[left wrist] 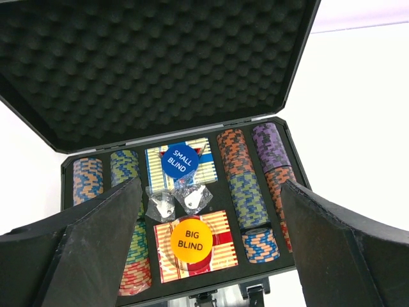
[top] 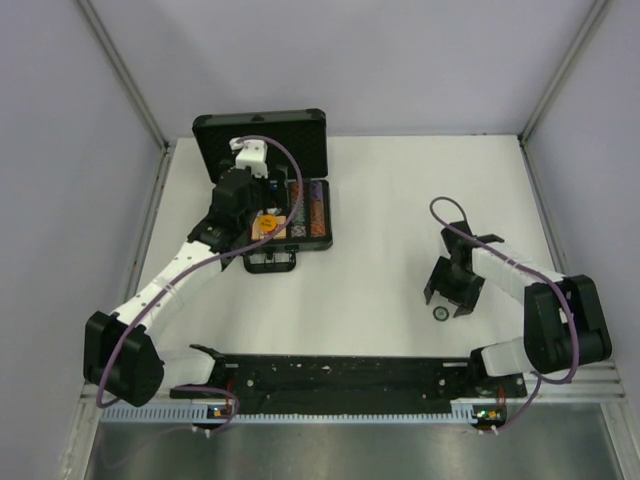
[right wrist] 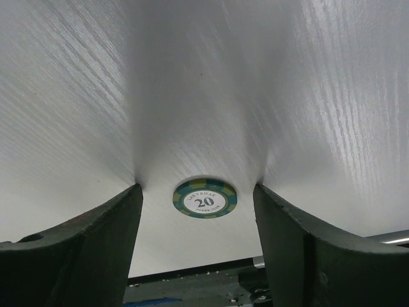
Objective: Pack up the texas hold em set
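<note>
My right hand (top: 452, 292) is spread, straddling a loose chip (right wrist: 204, 199) on the desk (top: 380, 220), well right of the case (top: 260, 135) and nearer me. My left hand (left wrist: 206, 192) is spread, holding nothing, above the open case; chip rows (left wrist: 246, 185) and blind discs (left wrist: 191, 239) sit inside.

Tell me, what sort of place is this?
Probably a robotics lab test cell: a white table boxed in by plain grey panels, the left arm and right arm bolted to its near edge, a poker case as prop.
</note>
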Available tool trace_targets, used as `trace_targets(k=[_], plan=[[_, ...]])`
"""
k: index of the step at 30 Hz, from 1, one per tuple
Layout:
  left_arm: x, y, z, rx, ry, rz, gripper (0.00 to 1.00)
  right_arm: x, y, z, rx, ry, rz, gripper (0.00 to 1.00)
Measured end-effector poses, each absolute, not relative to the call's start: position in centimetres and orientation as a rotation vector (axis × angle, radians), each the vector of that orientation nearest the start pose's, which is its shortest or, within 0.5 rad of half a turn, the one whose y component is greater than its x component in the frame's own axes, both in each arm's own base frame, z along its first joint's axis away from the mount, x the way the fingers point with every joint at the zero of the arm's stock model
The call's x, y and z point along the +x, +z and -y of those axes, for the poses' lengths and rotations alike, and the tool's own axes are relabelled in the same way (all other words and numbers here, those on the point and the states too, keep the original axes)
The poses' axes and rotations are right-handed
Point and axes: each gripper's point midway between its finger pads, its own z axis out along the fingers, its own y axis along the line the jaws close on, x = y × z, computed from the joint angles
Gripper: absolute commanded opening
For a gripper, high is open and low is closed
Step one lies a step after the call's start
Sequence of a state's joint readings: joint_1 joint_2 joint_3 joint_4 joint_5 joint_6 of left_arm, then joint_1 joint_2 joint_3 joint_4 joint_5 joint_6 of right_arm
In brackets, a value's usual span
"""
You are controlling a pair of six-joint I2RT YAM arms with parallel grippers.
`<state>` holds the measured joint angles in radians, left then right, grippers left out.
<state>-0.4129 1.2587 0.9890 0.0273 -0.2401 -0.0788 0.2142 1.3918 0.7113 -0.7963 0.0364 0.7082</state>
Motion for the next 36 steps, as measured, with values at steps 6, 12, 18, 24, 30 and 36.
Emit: trace_targets(k=[6,12,18,24,30,36], plan=[[40.0,25.9,13.2,0.115,-0.133,-1.788,0.95,17.5,1.1,-6.1,0.729,-0.001,-3.001,0.63],[39.8,25.8,13.0,0.114,-0.13,-1.79,0.98,16.8,1.0,-6.2,0.71,-0.002,-3.046,0.47],[39.6,25.9,13.3,0.12,-0.148,-1.787,0.99,16.6,1.0,-6.4,0.713,0.009,-3.057,0.38],[38.6,25.5,14.5,0.157,-0.242,-1.783,0.99,16.9,1.2,-6.8,0.712,0.05,-3.053,0.38],[37.5,25.1,16.9,0.182,-0.422,-1.771,0.99,19.8,2.1,-8.1,0.685,0.169,-2.973,0.38],[34.8,21.4,20.1,0.203,-0.679,-1.833,0.99,23.5,4.4,-10.4,0.65,0.334,-2.869,0.38]])
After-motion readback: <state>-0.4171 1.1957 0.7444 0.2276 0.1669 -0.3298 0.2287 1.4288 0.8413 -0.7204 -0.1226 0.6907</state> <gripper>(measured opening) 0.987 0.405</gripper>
